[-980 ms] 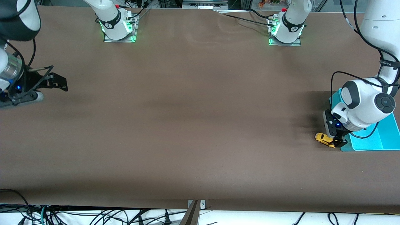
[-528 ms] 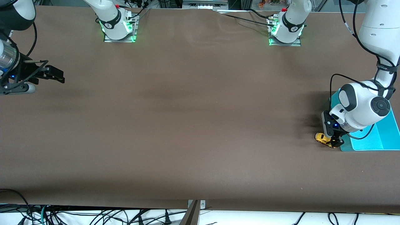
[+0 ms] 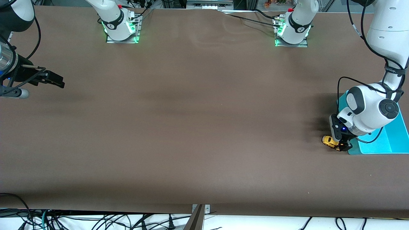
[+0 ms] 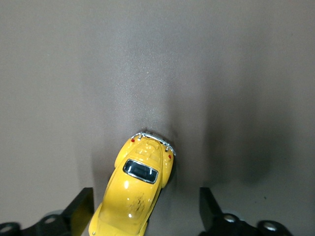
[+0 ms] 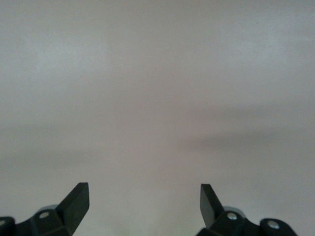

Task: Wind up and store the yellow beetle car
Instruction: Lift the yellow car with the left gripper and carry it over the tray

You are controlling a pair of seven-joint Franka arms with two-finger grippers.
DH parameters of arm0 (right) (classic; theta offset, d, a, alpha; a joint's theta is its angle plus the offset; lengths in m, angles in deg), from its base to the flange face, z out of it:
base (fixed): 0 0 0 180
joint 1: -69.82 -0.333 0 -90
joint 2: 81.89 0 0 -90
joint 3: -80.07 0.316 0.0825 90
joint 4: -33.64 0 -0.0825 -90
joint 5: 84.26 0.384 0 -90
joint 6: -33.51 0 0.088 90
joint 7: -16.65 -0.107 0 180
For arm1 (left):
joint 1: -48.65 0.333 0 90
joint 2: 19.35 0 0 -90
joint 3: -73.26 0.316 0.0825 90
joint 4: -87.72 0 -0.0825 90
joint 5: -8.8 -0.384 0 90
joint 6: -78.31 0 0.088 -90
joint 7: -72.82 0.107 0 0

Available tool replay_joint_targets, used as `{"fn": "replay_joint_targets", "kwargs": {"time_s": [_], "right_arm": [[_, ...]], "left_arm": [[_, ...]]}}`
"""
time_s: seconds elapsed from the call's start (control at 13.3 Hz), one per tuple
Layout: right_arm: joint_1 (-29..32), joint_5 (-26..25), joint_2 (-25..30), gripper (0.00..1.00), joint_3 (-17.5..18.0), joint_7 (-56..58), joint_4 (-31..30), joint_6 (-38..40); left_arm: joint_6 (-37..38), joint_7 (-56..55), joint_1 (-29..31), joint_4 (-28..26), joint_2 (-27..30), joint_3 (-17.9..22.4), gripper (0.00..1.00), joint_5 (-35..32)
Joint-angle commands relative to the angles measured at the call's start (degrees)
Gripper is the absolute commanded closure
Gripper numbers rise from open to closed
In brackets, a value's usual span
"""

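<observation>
Yellow beetle car (image 3: 329,141) on brown table (image 3: 198,127) at left arm's end, just beside cyan bin (image 3: 394,135), left gripper (image 3: 342,145) low astride car, fingers (image 4: 81,209) spread, one near its flank, right gripper (image 3: 52,80) waiting open over bare table edge.
</observation>
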Motion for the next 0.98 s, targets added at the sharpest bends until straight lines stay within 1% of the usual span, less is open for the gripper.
{"fn": "replay_joint_targets", "kwargs": {"time_s": [0.0, 0.08, 0.15, 0.23, 0.3, 0.53, 0.6, 0.83, 0.9], "right_arm": [[0.9, 1.01, 1.65, 0.0, -0.01, -0.15, -0.27, -3.1], [0.9, 1.71, 3.48, 0.0, 0.6, -0.32, -0.18, -3.03], [1.51, 2.41, 3.68, 0.0, 2.0, -0.67, -0.01, -2.94], [3.09, 3.55, 3.59, 0.0, 2.44, -0.59, -0.01, -2.33], [3.19, 4.52, 3.59, 0.0, 2.36, -0.68, 0.08, -1.72], [3.1, 4.44, 3.68, 0.0, 2.1, -0.94, 0.08, -1.71], [3.1, 4.53, 3.59, 0.0, 1.23, -0.85, 0.08, -1.62], [3.1, 4.44, 3.42, 0.0, 1.04, -0.76, 0.08, -1.71], [3.02, 3.66, 3.41, 0.0, 1.04, -0.85, 0.08, -1.62]], "left_arm": [[-0.24, 0.97, 0.52, 1.31, -0.9, -0.41, 0.45, -0.59], [-0.24, 0.97, 0.52, 1.31, -0.9, -0.41, 0.52, -0.59], [-0.24, 1.06, 0.52, 1.31, -0.9, -0.41, 0.58, -0.59], [-0.24, 0.97, 0.52, 1.31, -0.9, -0.41, 0.59, -0.59], [-0.24, 0.97, 0.52, 1.31, -0.81, -0.41, 0.59, -0.5], [0.2, 0.88, 0.52, 1.39, -0.02, -0.5, 0.6, -0.33], [0.72, 0.8, 0.52, 1.39, 0.5, -0.5, 0.61, -0.33], [5.54, 0.09, 0.0, 2.27, 3.14, -1.03, 0.61, -0.24], [8.17, 0.01, 0.0, 3.14, 3.84, -1.64, 0.61, -0.15]]}}
